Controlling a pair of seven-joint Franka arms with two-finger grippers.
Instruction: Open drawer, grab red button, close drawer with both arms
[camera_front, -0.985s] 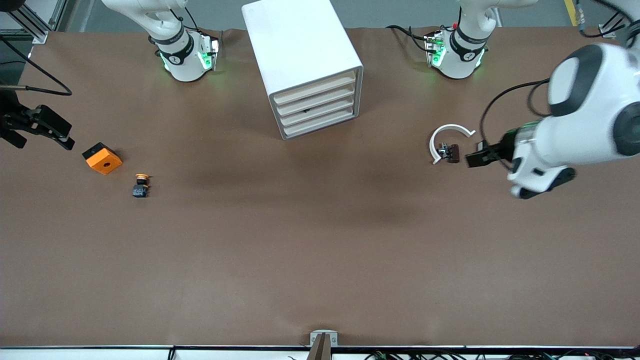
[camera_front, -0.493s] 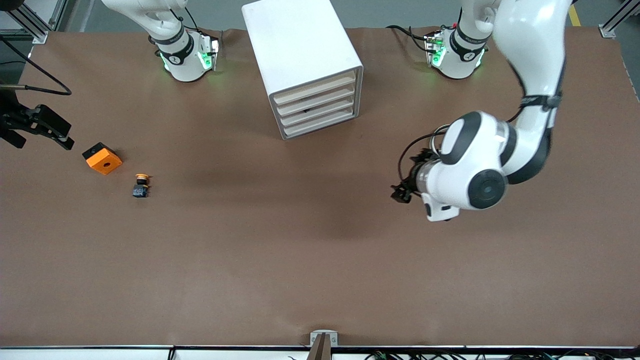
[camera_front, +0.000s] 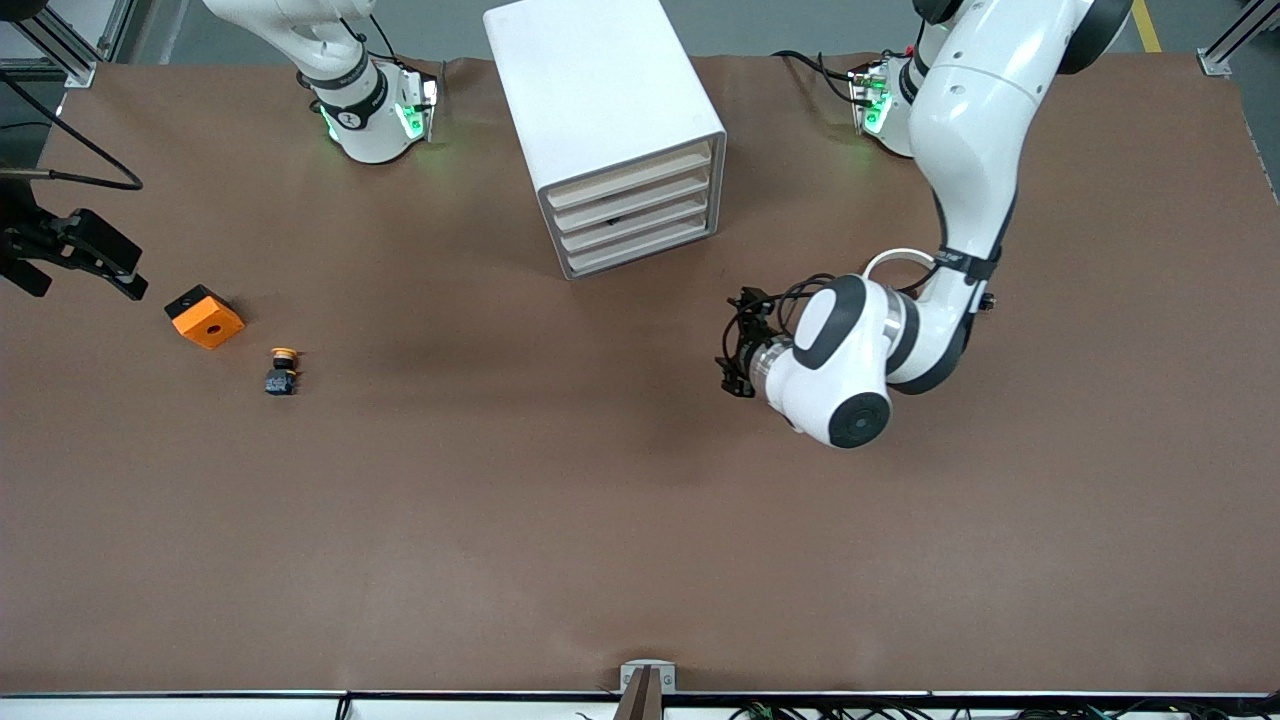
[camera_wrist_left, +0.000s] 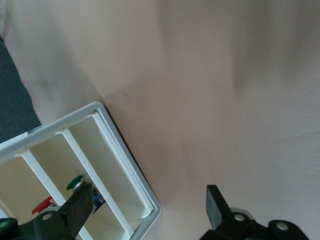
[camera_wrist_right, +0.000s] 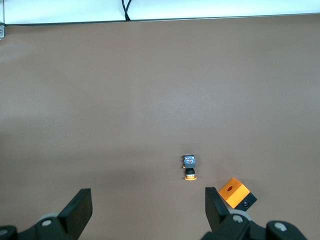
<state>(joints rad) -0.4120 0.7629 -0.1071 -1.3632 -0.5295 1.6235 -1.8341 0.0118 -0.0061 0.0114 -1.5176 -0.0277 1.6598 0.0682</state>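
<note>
A robotics lab: two bench-mounted arms (camera_front: 960, 150) on a brown-covered table (camera_front: 600, 520).

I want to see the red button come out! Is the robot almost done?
Not nearly. Nothing looks done: the red button is still in the cabinet. In hand: the left gripper, fingers open and empty, hangs over the table near the cabinet's front. The right gripper waits open by the orange block. Left: open a drawer, grab the button, close it.
</note>
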